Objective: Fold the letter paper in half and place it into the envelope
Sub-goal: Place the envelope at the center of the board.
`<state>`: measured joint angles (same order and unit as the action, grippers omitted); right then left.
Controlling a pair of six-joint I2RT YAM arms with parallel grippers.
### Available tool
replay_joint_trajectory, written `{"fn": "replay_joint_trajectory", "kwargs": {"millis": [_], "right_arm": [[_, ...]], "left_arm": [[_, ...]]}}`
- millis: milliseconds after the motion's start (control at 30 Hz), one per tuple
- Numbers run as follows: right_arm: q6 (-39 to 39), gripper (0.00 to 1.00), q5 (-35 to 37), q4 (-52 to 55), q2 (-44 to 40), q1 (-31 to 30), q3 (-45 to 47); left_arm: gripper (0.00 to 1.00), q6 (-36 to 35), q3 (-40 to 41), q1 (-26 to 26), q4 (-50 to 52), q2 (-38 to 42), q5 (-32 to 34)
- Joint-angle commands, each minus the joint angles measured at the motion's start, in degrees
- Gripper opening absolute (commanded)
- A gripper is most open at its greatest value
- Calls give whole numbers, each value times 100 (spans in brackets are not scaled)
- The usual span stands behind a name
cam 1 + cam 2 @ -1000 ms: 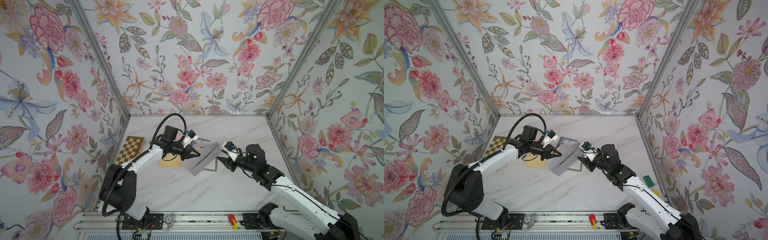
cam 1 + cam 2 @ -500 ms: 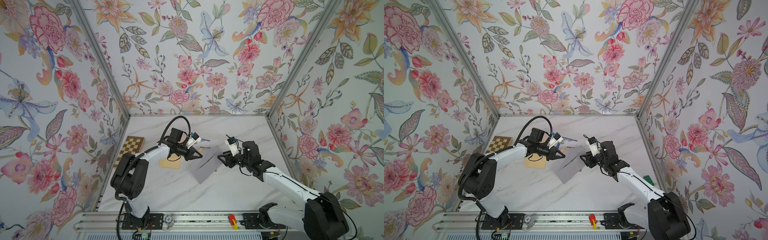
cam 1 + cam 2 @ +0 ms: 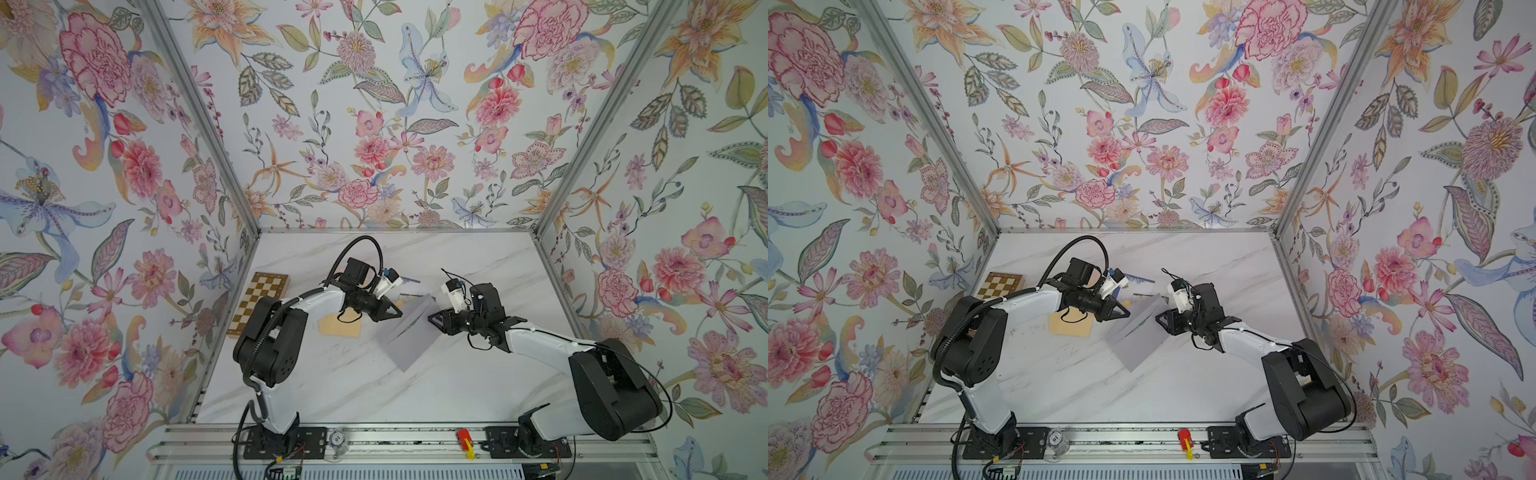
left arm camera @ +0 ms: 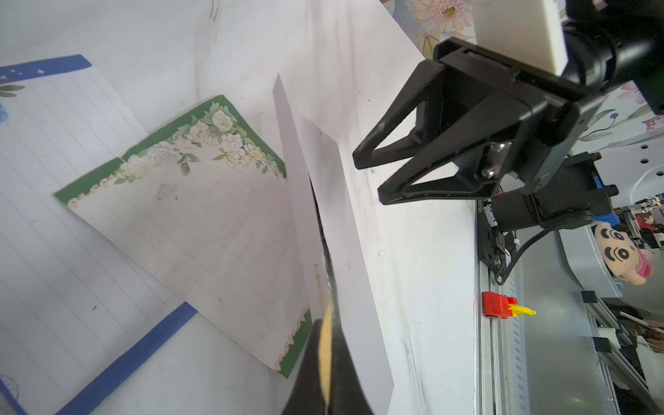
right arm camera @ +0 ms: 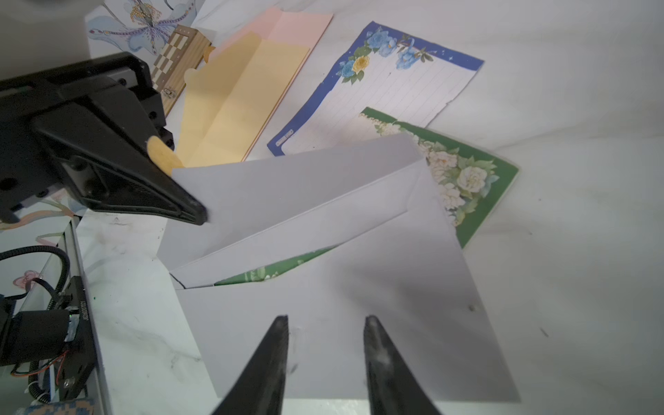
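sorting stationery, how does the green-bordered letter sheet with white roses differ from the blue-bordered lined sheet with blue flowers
The green-bordered sheet lies on top, overlapping the blue-bordered sheet. The green one looks smaller than the blue one. The white envelope covers part of the green one, barely the blue one. Both are lined, with floral corners.

Envelope [image 5: 413, 287] matt white paper; table [image 3: 332, 382] smooth marble-look; chessboard [image 3: 259, 303] wood.

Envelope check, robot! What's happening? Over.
Left gripper shut on envelope flap, flap raised. Right gripper open above envelope. Green letter paper inside, green edge showing at the mouth. Nothing in the way.
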<state>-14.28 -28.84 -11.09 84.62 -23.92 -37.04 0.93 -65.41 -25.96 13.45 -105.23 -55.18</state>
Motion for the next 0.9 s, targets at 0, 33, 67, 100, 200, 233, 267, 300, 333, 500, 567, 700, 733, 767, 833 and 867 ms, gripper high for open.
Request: {"fn": "replay_joint_trajectory", "kwargs": {"millis": [0,33,67,100,200,233,267,300,333,500,567,700,733,767,833,867], "right_arm": [[-305,29,-212,-366,234,87,10],[-358,28,-244,-424,316,98,12],[-387,27,-277,-467,395,107,12],[-407,27,-293,-504,463,100,19],[-471,22,-301,-568,691,115,33],[-488,21,-275,-573,777,124,37],[-530,19,-263,-575,862,138,37],[-572,18,-262,-603,939,157,46],[-615,16,-269,-657,1028,173,63],[-748,12,-207,-730,1391,202,90],[-815,11,-197,-798,1505,197,121],[-908,10,-168,-852,1692,196,162],[-937,10,-155,-844,1736,199,168],[-949,10,-150,-838,1765,204,170],[-960,10,-148,-822,1836,203,179],[-967,10,-146,-810,1862,200,179]], "left_arm": [[0,-5,-138,5,95,-124,222],[0,10,-134,8,97,-151,288],[0,25,-138,4,96,-170,353],[0,59,-124,9,81,-187,410],[0,143,-87,8,3,-223,522],[0,176,-65,3,-33,-219,554],[0,209,-47,3,-73,-218,579],[0,231,-26,4,-108,-214,589],[0,278,3,2,-181,-205,610],[5,373,89,3,-330,-167,598],[6,388,114,3,-358,-148,594],[7,423,142,6,-379,-111,655],[7,442,147,6,-377,-104,694],[7,452,142,7,-363,-99,720],[8,448,142,5,-315,-89,811],[9,443,143,3,-288,-85,872]]}}
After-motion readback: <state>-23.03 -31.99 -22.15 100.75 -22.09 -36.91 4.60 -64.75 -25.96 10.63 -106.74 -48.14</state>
